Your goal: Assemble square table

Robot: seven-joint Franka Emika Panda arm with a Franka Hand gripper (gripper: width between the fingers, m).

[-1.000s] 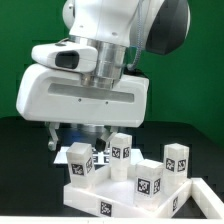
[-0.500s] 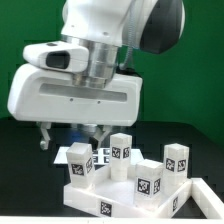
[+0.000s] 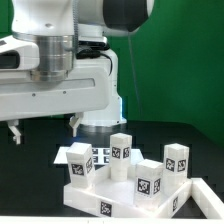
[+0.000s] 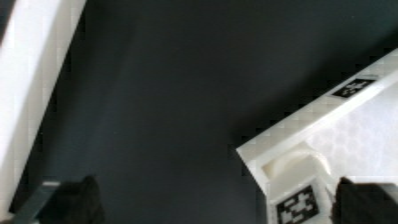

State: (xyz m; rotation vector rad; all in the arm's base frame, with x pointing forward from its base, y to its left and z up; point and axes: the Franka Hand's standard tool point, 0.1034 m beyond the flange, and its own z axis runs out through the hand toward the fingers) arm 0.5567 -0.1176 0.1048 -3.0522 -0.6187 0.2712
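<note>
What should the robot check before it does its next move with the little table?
1. Gripper open and empty: ok.
2. Four legs standing upright on the tabletop: ok; back leg, right leg, front leg, left leg.
3. Gripper clear of the legs, off to the exterior view's left: ok.
4. Legs fastened tight: cannot tell.
5. Marker board flat behind the table: ok.

You see a black table (image 3: 30,185) carrying the white square tabletop (image 3: 120,198) at the exterior view's lower right. Behind it the marker board (image 3: 104,153) lies flat, and the robot's base (image 3: 100,122) stands beyond.
</note>
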